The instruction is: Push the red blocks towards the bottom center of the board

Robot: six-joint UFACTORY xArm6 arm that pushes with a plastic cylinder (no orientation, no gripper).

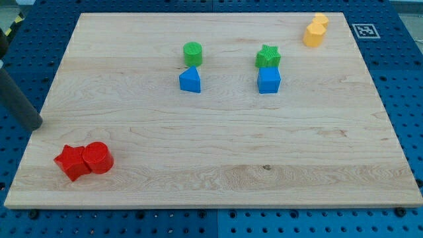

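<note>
Two red blocks lie touching near the board's bottom left corner: a red star-shaped block [71,162] on the left and a red cylinder [98,157] on its right. My rod comes in from the view's left edge, and my tip [36,124] rests at the board's left edge, above and to the left of the red blocks, apart from them.
A green cylinder [193,53] sits above a blue triangular block [190,80] at upper centre. A green star [268,56] sits above a blue cube [269,80]. Two yellow blocks [316,30] lie at the top right. The wooden board [218,152] lies on a blue pegboard table.
</note>
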